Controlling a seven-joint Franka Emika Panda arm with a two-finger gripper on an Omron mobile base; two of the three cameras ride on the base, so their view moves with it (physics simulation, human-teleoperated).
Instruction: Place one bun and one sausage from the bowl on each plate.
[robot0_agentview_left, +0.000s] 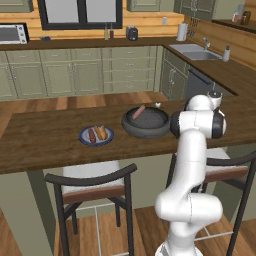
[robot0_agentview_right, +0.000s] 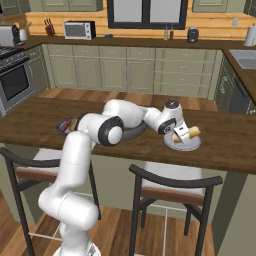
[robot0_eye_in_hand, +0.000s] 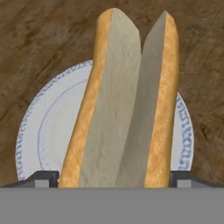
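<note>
My gripper (robot0_agentview_right: 182, 134) hangs just over a blue-rimmed plate (robot0_agentview_right: 194, 145) on the right of the counter, shut on a split golden bun (robot0_agentview_right: 190, 133) that juts out at a tilt. In the hand view the bun (robot0_eye_in_hand: 122, 100) runs lengthwise away from me and sits flush between both fingertips (robot0_eye_in_hand: 46, 177), with the plate (robot0_eye_in_hand: 43, 127) beneath it. A second plate (robot0_agentview_left: 83, 136) farther left carries a bun (robot0_agentview_left: 102, 132) and a sausage (robot0_agentview_left: 92, 135) side by side. The dark bowl (robot0_agentview_left: 131, 128) between the plates holds one sausage (robot0_agentview_left: 138, 112).
Two dark-framed stools (robot0_agentview_left: 92, 182) stand against the near edge of the wooden counter (robot0_agentview_left: 45, 140). My own arm (robot0_agentview_right: 125, 112) stretches across the bowl. Cabinets line the far wall, and a sink is set in the counter along the right side.
</note>
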